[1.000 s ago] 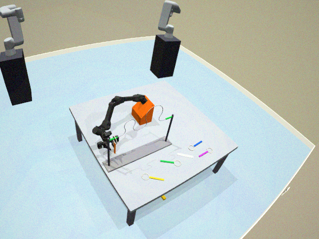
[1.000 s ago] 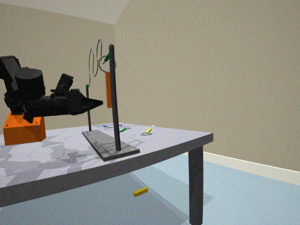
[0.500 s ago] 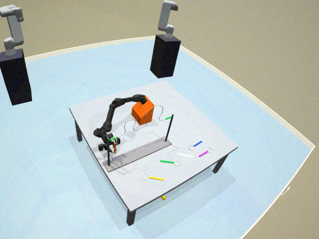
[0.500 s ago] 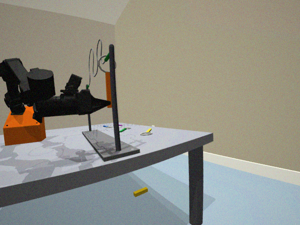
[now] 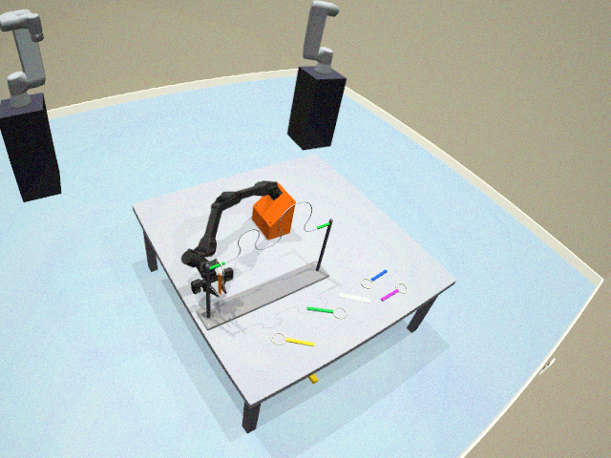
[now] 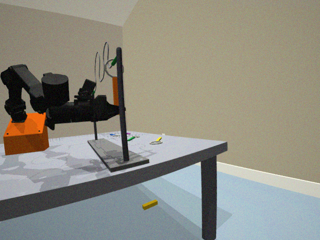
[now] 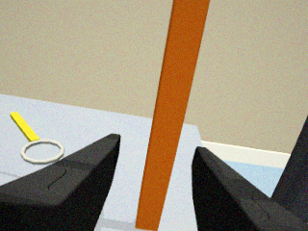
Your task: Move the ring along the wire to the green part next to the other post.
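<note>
Between the part-open, empty jaws hangs one orange handle (image 7: 175,90), with four loose ring tools (image 5: 326,310) on the table (image 5: 276,374).

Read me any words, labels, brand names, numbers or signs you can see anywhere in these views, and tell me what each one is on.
No readable text in any view.
Orange base box: plain, only small dark dots at its corners.
Orange handle: no marking.
Coloured spare handles, such as the yellow one: no lettering.
Black pedestals: blank.
</note>
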